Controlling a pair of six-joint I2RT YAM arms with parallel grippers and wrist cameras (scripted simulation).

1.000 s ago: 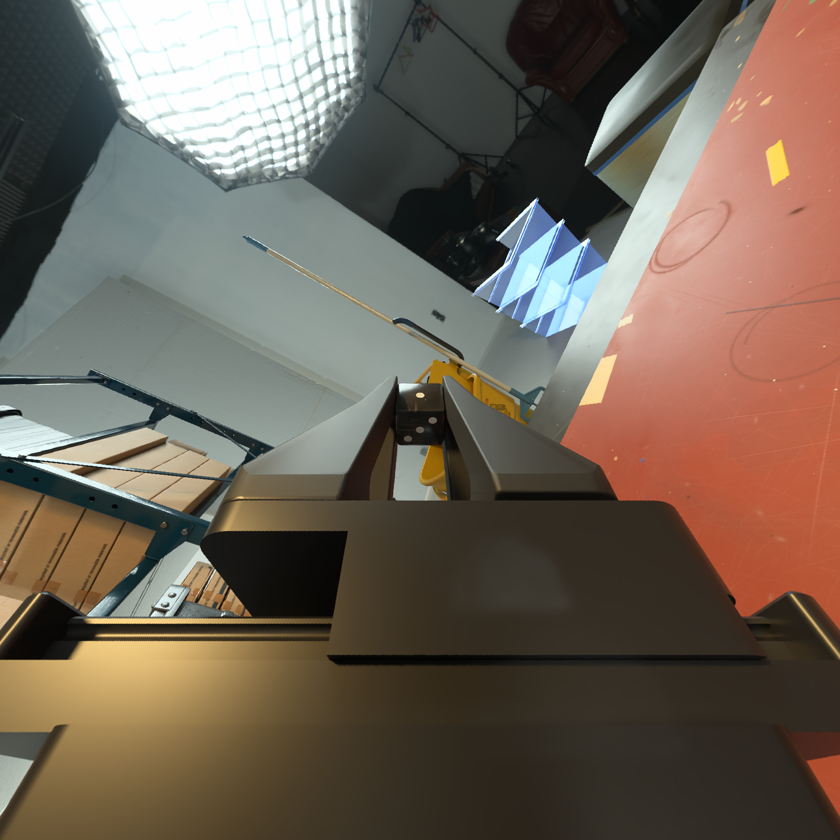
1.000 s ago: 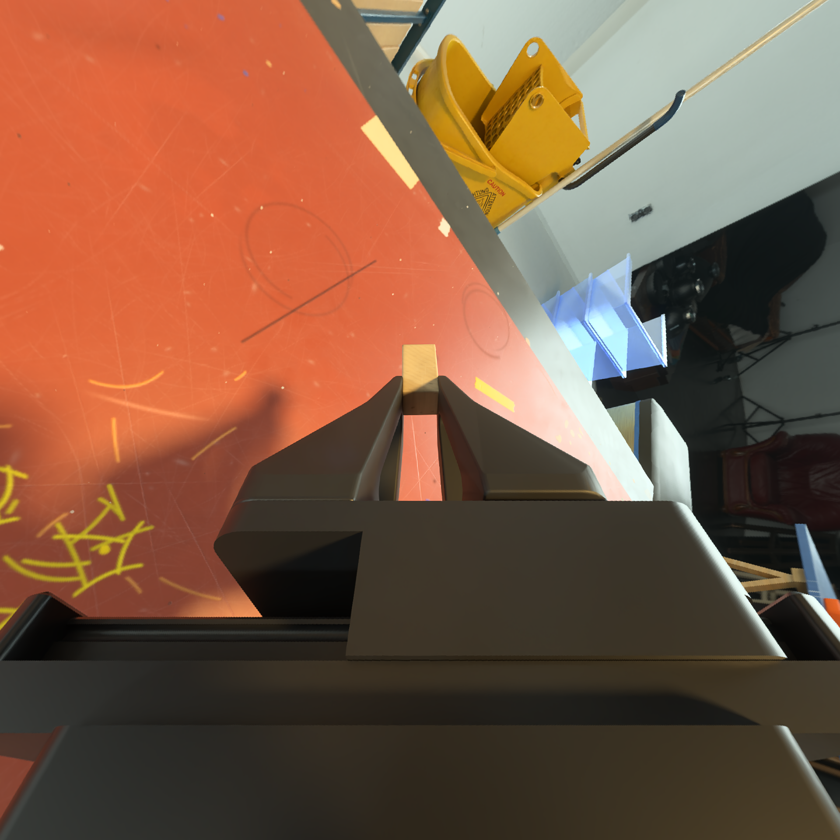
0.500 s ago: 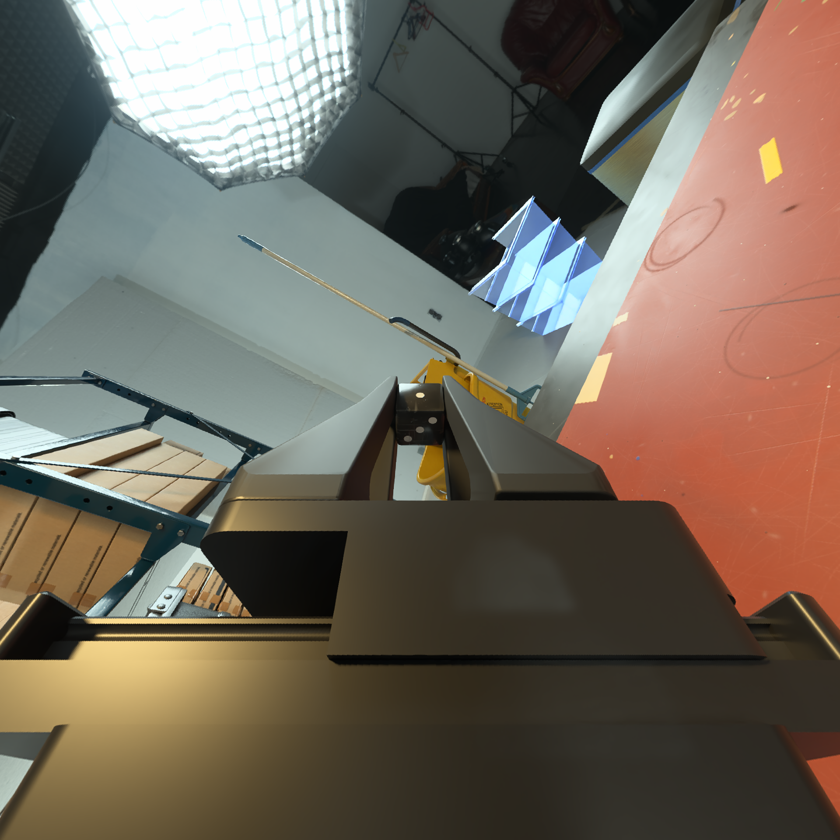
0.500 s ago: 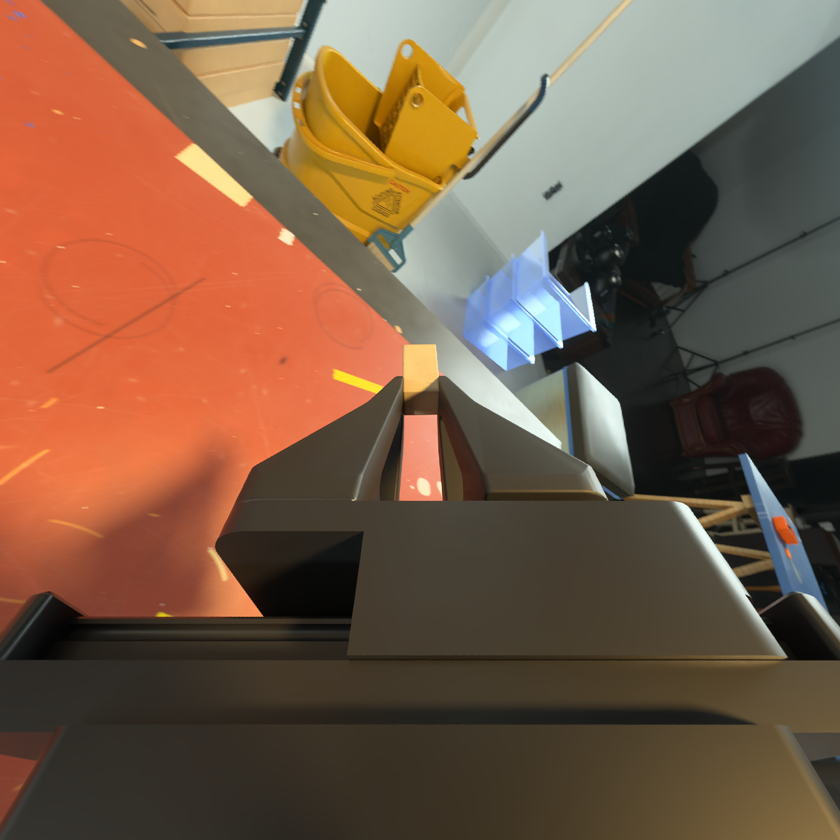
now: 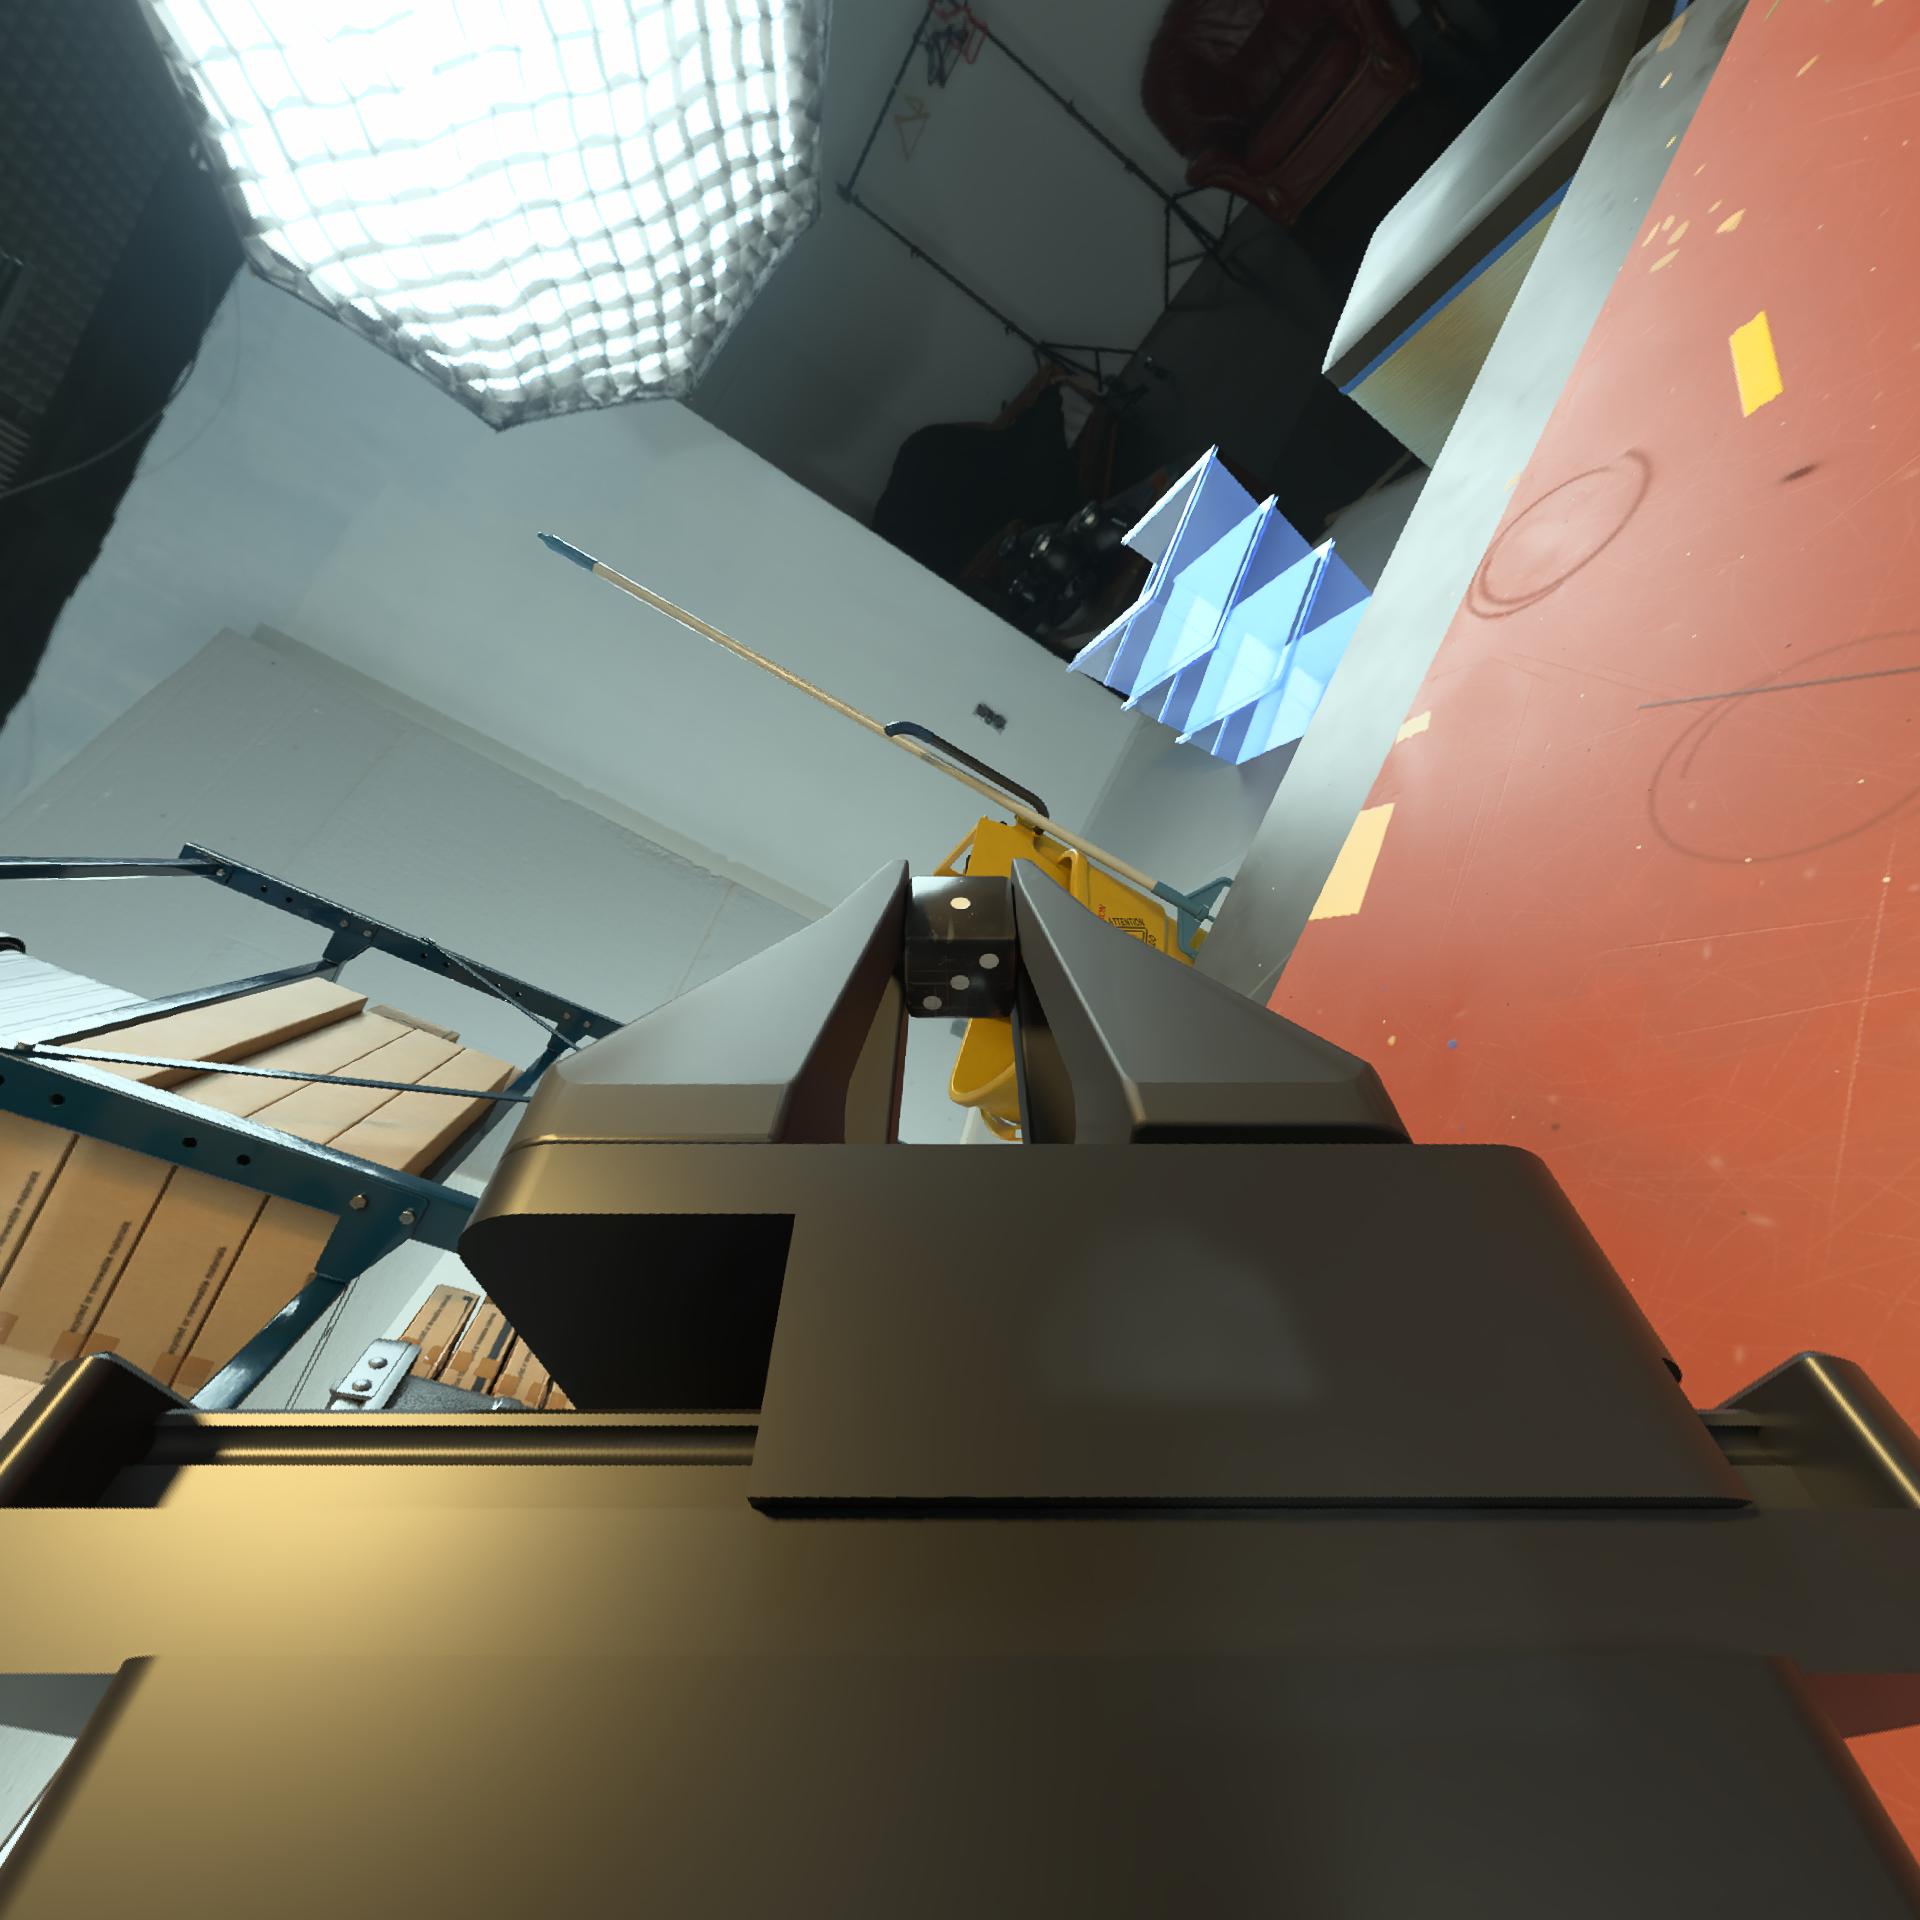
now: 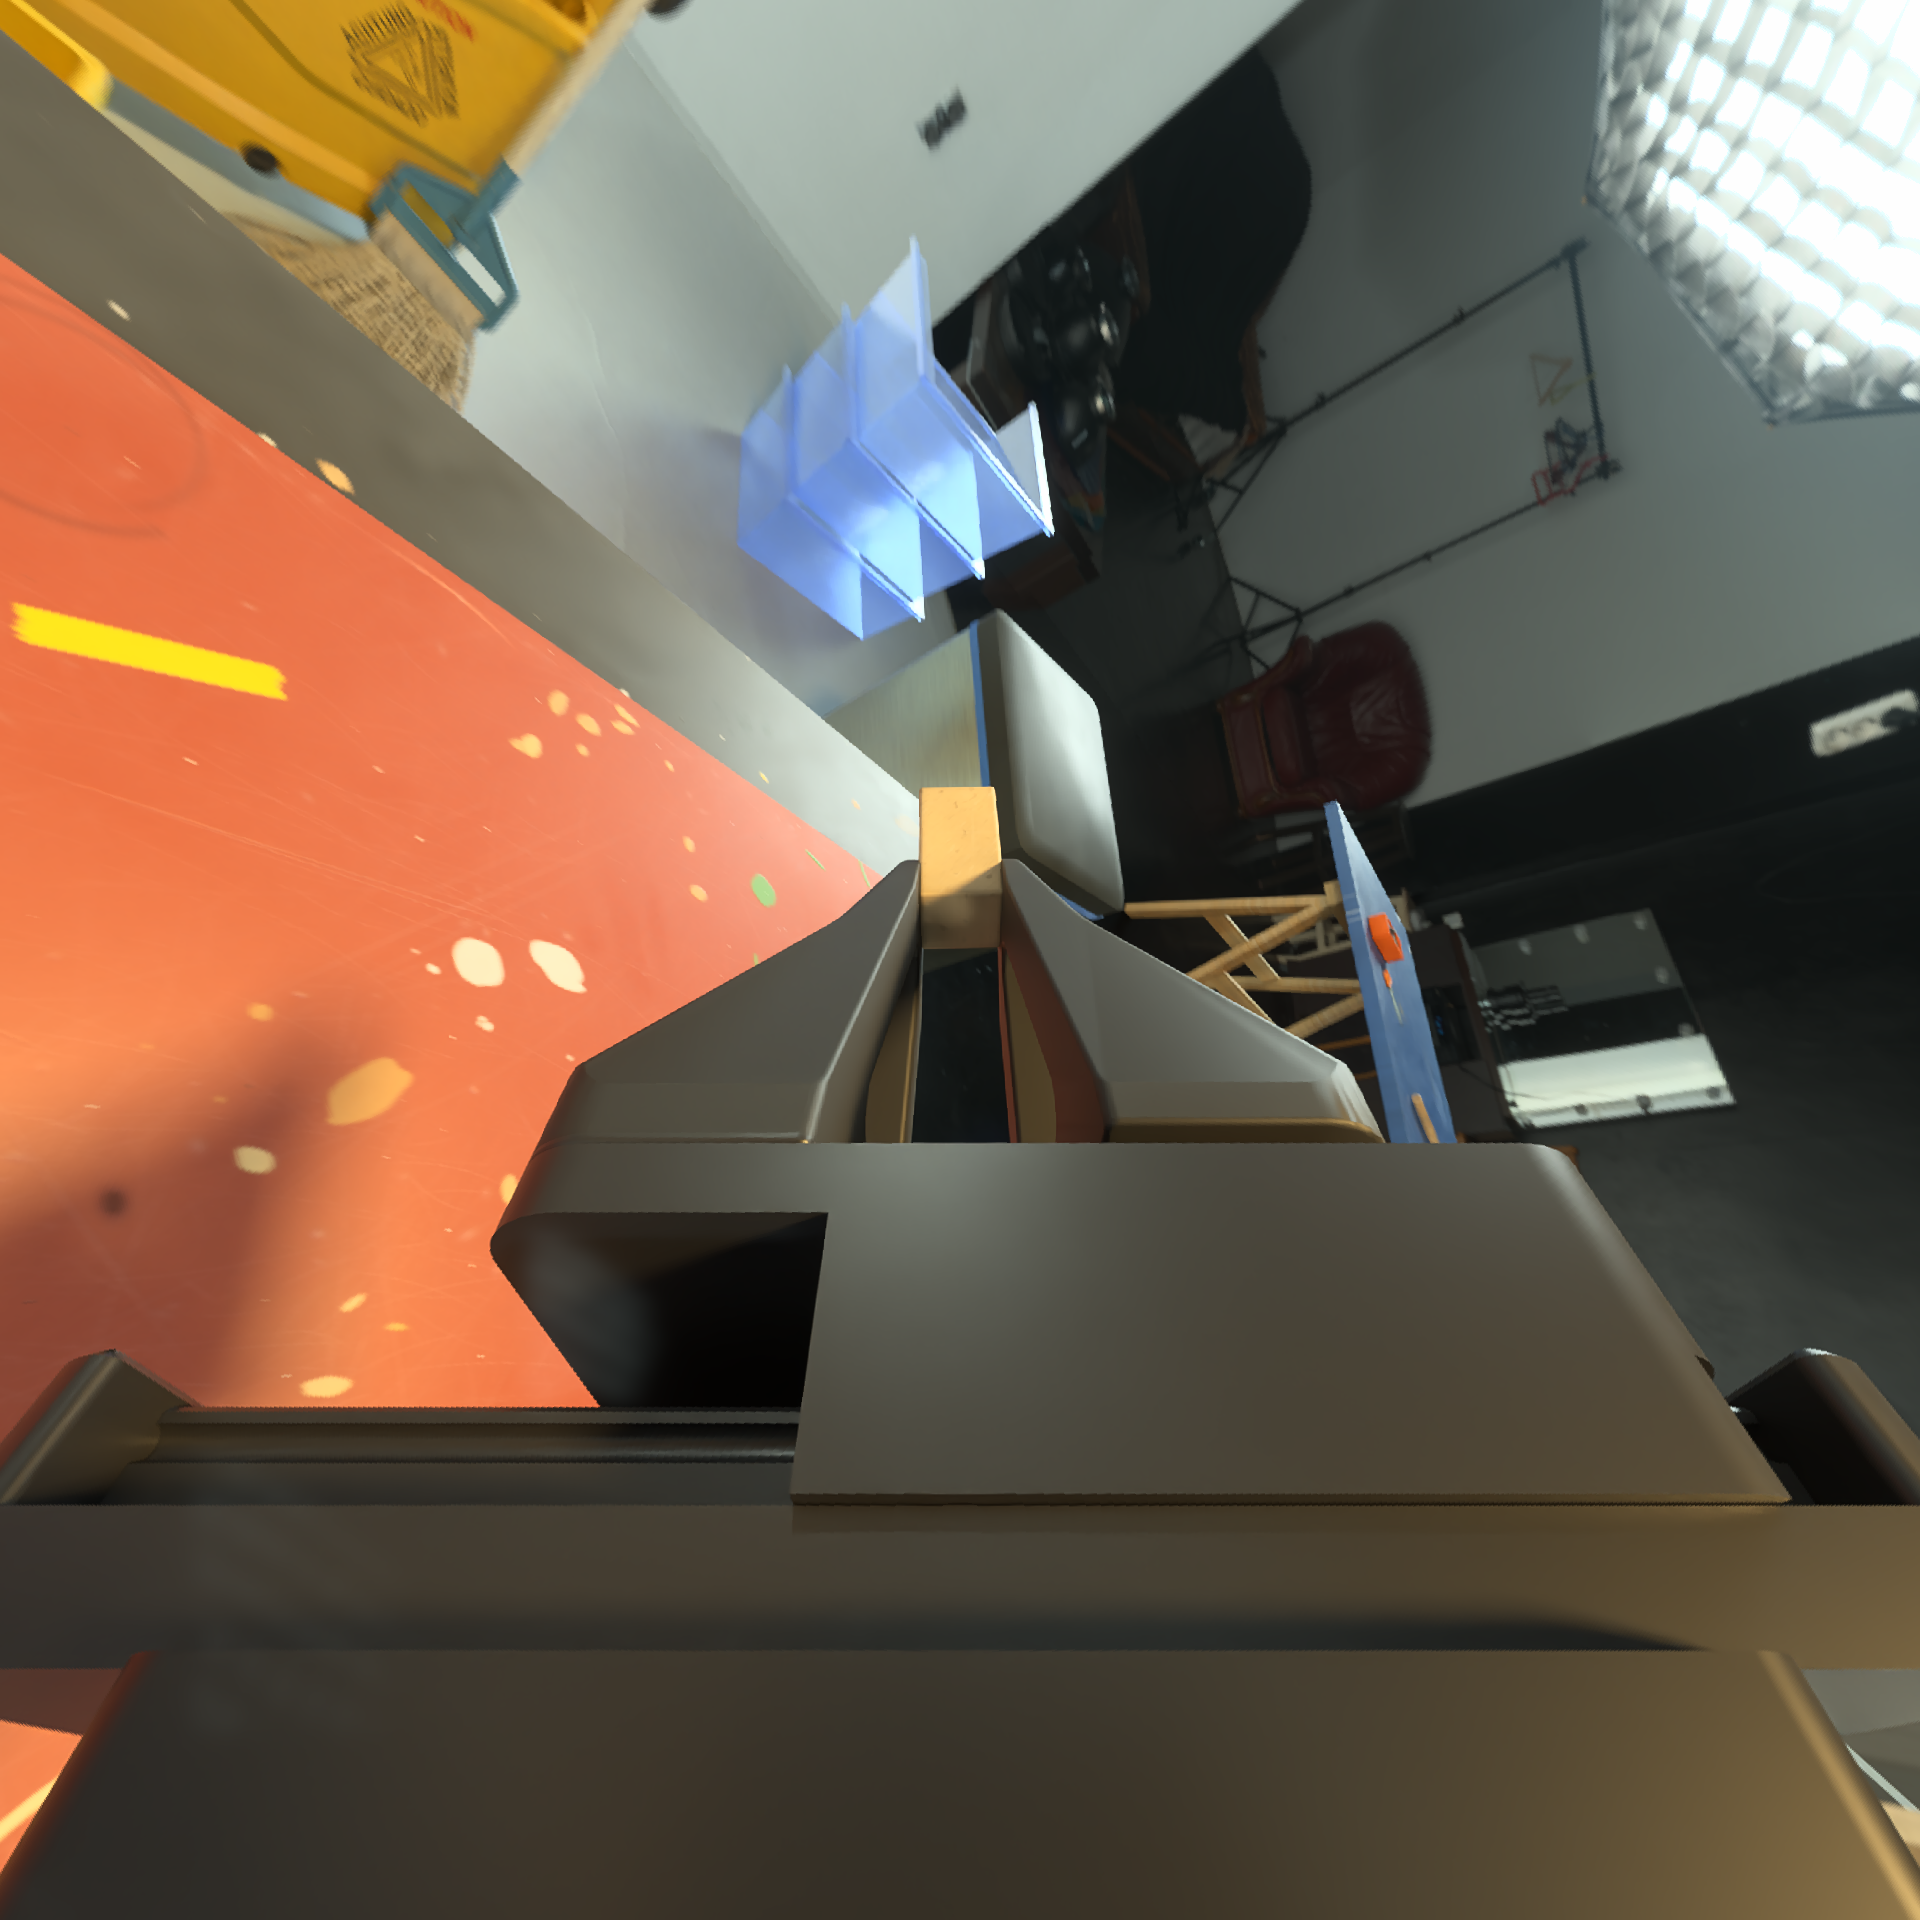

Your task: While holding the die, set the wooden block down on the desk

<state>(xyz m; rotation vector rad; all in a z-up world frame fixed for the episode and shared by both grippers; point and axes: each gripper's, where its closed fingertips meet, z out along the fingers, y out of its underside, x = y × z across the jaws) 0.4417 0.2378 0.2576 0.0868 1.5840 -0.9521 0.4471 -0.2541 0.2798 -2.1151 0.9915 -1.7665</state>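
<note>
Left wrist view: hand [image 5: 960, 914] pinches die [image 5: 958, 951].

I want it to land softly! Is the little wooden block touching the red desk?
No. The right wrist view shows the tan wooden block in the right gripper, clear of the red desk.

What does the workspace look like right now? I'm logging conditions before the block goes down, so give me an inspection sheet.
Surface: red desk, scratched, paint-flecked.
Job's things: black die and wooden block, both held off the desk.
Clutter: nothing seen on the desk.
Grippers: left gripper shut on the die; right gripper shut on the wooden block.
Cables: nothing seen.
Surroundings: yellow mop bucket, blue dividers, softbox light, shelved cardboard boxes.
</note>
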